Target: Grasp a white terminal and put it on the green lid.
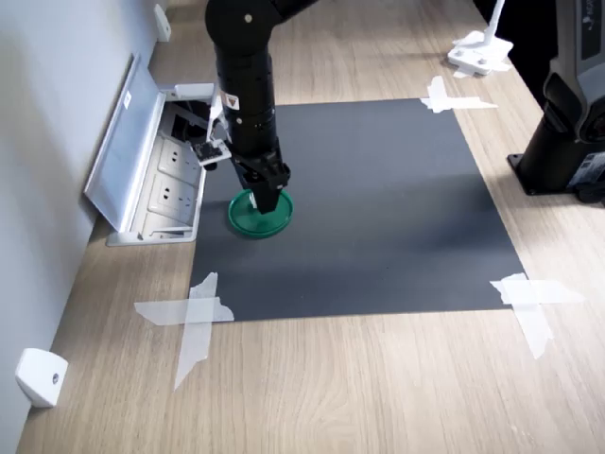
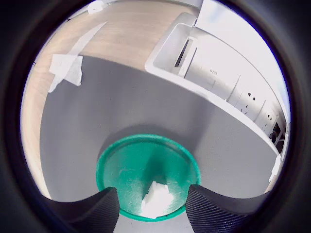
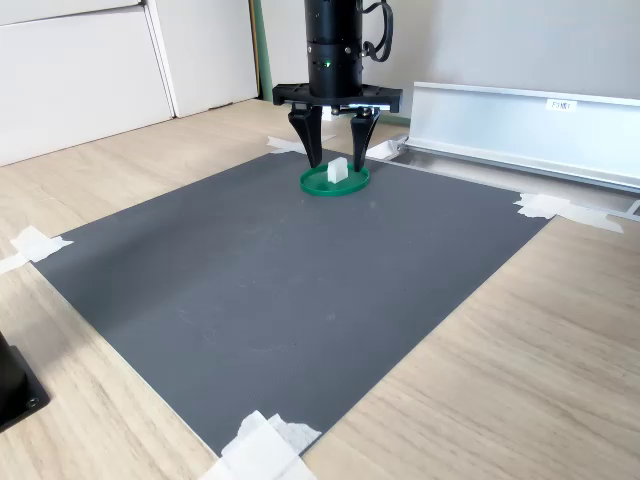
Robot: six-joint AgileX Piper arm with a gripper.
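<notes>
in the first exterior view the gripper (image 1: pixel 266 196) is covering the middle of the green lid (image 1: pixel 248 220), hiding most of the white terminal; in the wrist view the white terminal (image 2: pixel 156 198) is showing as a blurred, overexposed patch, its ridges unreadable, and the picture's lower edge is cutting off both fingertips (image 2: pixel 99 213)

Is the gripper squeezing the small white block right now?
No. In the second exterior view the gripper is open, its fingers apart on either side of the white block, which sits on the green lid.
</notes>
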